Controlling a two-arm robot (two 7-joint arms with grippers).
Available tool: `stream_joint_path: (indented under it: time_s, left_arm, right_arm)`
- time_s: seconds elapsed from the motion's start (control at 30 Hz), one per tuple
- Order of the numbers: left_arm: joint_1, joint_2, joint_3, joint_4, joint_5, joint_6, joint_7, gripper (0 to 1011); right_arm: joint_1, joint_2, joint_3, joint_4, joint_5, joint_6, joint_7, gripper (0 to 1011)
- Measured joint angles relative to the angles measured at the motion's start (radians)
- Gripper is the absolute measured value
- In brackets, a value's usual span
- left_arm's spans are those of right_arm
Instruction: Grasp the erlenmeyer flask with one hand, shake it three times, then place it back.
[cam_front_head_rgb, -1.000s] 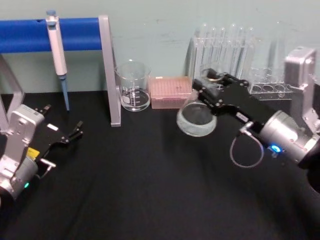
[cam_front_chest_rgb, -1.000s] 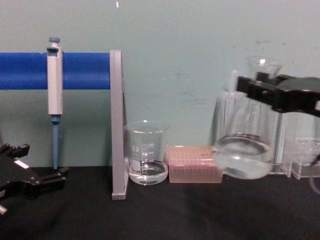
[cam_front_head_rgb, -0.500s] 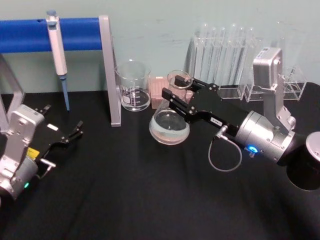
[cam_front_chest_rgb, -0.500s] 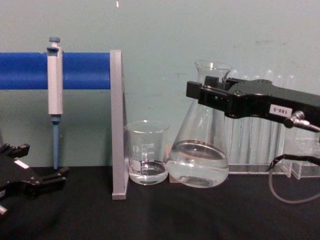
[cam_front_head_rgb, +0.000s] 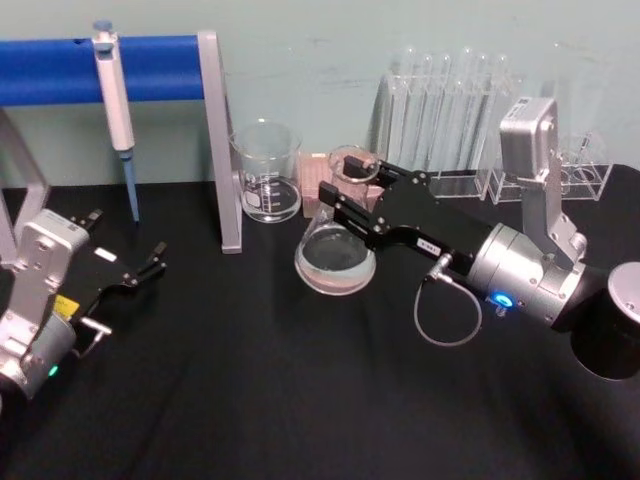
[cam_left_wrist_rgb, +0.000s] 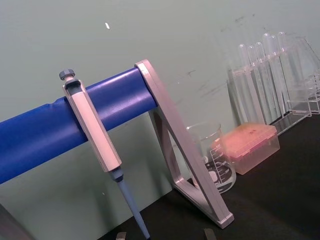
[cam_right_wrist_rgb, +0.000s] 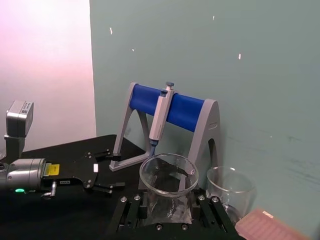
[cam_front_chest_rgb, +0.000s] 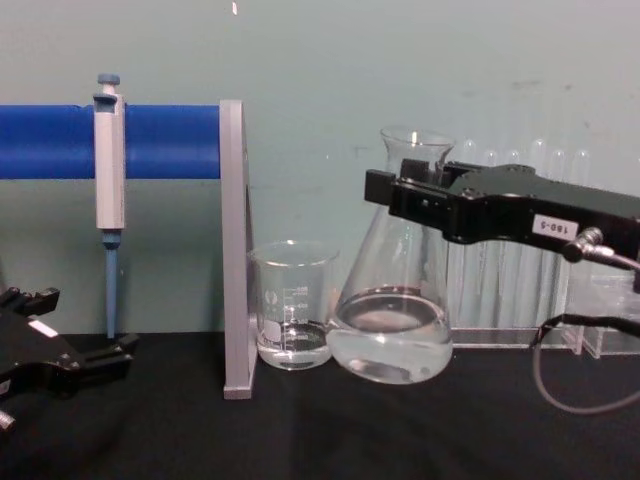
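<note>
The erlenmeyer flask (cam_front_head_rgb: 335, 262) is clear glass with a little clear liquid in its base. It hangs slightly tilted, a little above the black table, in front of the pink box. My right gripper (cam_front_head_rgb: 352, 195) is shut on its neck, just under the flared rim. From the chest the flask (cam_front_chest_rgb: 390, 335) shows side-on, with the black gripper (cam_front_chest_rgb: 412, 200) clamped high on the neck. The right wrist view looks down on the flask rim (cam_right_wrist_rgb: 169, 172) between the jaws. My left gripper (cam_front_head_rgb: 128, 250) rests open at the left of the table, also low at the left in the chest view (cam_front_chest_rgb: 75, 335).
A glass beaker (cam_front_head_rgb: 266, 172) stands just left of the flask, beside the grey leg of the blue pipette stand (cam_front_head_rgb: 218, 140). A pipette (cam_front_head_rgb: 113, 100) hangs on that stand. The pink tip box (cam_front_head_rgb: 318, 180) and test tube racks (cam_front_head_rgb: 450, 110) line the back wall.
My right gripper has carried the flask leftward from in front of the test tubes to near the beaker, then lowered it slightly. The left arm has not moved.
</note>
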Motion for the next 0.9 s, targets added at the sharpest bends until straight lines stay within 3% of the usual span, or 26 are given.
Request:
stream_joint_path:
  time_s: [0.9]
  left_arm:
    - [0.000, 0.000, 0.000, 0.000, 0.000, 0.000, 0.000, 1001]
  right_arm:
    - [0.012, 0.033, -0.049, 0.069, 0.011, -0.012, 0.058, 450]
